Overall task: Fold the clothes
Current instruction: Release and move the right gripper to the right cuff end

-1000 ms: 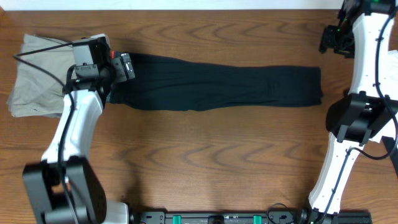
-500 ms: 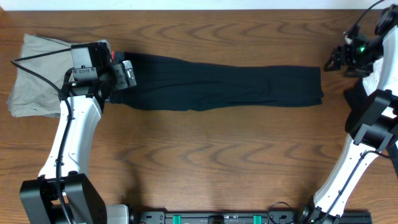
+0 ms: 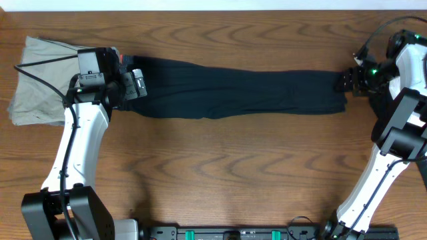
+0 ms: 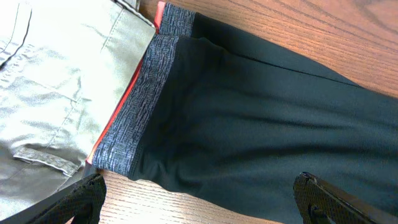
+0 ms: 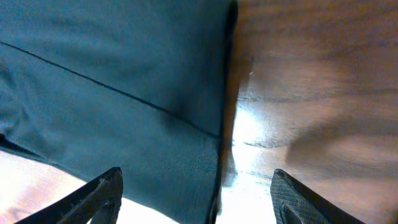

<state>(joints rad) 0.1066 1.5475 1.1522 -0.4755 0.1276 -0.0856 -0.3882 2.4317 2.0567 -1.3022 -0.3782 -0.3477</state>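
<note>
Fingers (image 4: 84,196) of the left gripper (image 3: 138,83), spread wide and grasping nothing, hang above the red-and-grey waistband (image 4: 134,118) of the long black stretchy leggings (image 3: 240,93). Right gripper (image 3: 346,81) fingers (image 5: 93,196), likewise parted and empty, straddle the hem edge. Leggings lie flat, left to right, across the far half of the brown wooden table (image 3: 220,173), waistband touching khaki-beige trousers (image 3: 37,83) at far left.

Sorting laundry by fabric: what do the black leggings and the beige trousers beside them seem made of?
The leggings: likely thin stretch knit, matte, smooth drape, heathered grey elastic-looking waistband. The trousers: probably woven cotton twill, matte, with stitched seams.
</note>
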